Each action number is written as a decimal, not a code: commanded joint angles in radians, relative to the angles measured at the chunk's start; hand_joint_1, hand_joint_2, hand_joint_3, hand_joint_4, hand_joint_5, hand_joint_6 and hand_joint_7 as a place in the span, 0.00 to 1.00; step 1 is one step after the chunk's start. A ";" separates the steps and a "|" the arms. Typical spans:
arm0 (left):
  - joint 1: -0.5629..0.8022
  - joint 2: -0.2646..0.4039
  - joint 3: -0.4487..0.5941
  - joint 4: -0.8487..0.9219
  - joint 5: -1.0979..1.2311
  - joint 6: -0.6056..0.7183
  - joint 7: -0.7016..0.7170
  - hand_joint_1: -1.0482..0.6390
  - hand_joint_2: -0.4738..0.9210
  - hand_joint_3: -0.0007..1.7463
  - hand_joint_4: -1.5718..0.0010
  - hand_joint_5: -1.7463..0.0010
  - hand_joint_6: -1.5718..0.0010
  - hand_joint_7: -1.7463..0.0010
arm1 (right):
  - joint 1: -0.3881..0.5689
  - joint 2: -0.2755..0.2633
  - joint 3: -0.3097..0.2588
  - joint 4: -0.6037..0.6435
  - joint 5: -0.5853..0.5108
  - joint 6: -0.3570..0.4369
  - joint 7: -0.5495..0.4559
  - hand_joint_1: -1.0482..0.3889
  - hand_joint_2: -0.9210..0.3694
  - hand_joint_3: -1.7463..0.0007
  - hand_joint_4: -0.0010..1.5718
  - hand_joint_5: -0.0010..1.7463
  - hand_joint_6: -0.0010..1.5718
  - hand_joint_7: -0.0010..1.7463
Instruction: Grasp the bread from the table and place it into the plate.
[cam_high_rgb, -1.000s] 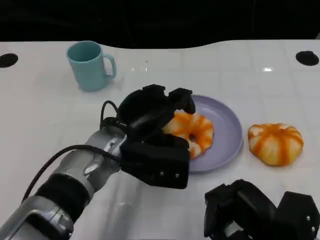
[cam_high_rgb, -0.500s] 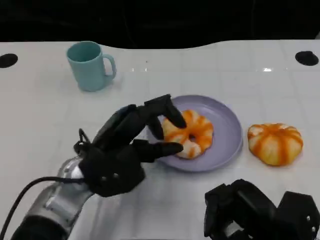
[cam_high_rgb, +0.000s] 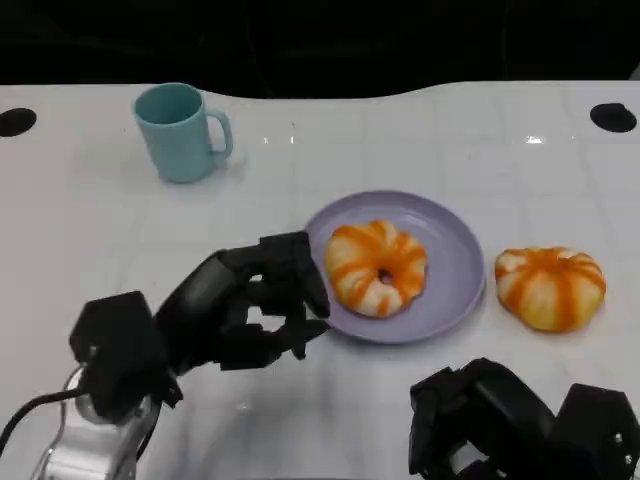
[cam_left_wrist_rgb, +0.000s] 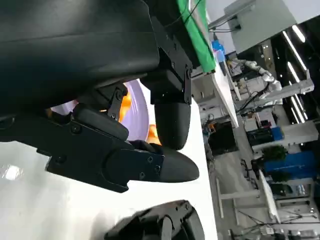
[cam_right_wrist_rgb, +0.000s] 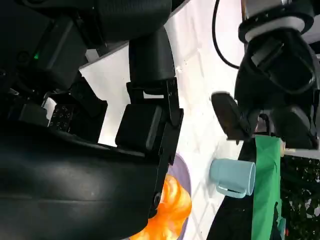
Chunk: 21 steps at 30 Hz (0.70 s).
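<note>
The left robot hand (cam_high_rgb: 262, 300) is hovering mostly closed and empty, the bread (cam_high_rgb: 377, 266) lying released in the plate (cam_high_rgb: 452, 262).

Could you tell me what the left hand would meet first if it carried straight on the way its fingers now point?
Probably nothing: it would pass over the plate and the bread lying on it; the left hand looks just short of the rim.

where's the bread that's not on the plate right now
In the head view, the second bread sits on the table, just right of the purple plate.
</note>
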 joint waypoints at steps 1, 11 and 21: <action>0.073 0.002 0.042 -0.077 -0.092 0.094 -0.060 0.20 1.00 0.15 0.50 0.00 0.58 0.07 | 0.002 -0.013 -0.006 -0.005 -0.003 0.009 -0.006 0.00 0.65 0.25 0.99 0.71 1.00 0.57; 0.192 -0.015 0.098 -0.168 -0.199 0.245 -0.136 0.19 1.00 0.15 0.45 0.00 0.56 0.00 | 0.000 -0.018 -0.007 -0.002 -0.005 -0.007 -0.004 0.00 0.64 0.24 0.98 0.70 1.00 0.57; 0.264 -0.049 0.119 -0.198 -0.252 0.334 -0.179 0.21 1.00 0.13 0.43 0.00 0.55 0.00 | 0.005 -0.025 -0.013 0.001 0.011 -0.006 0.010 0.00 0.64 0.25 0.99 0.71 1.00 0.57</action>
